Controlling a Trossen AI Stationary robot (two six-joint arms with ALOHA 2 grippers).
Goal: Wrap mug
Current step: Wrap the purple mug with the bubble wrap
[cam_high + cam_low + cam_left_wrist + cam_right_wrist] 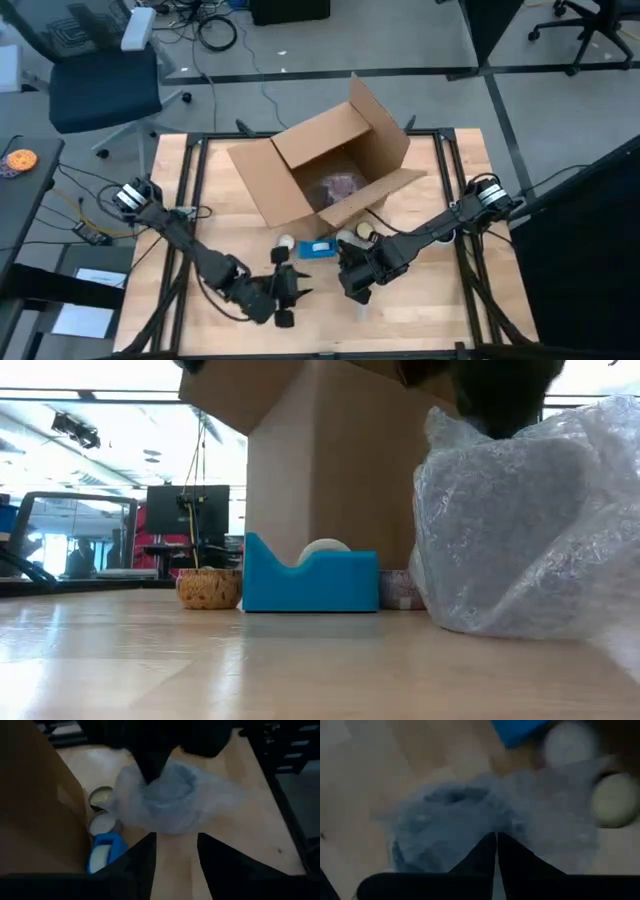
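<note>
Wooden table: right pincer seemingly clamped on bubble-wrapped mug.

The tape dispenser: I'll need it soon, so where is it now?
The blue tape dispenser sits on the table just in front of the open cardboard box, between the left gripper and the right gripper.

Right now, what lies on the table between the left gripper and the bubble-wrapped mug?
Only bare wood. In the left wrist view, the open left gripper faces the bubble-wrapped mug across bare table; the blue tape dispenser sits off to one side.
</note>
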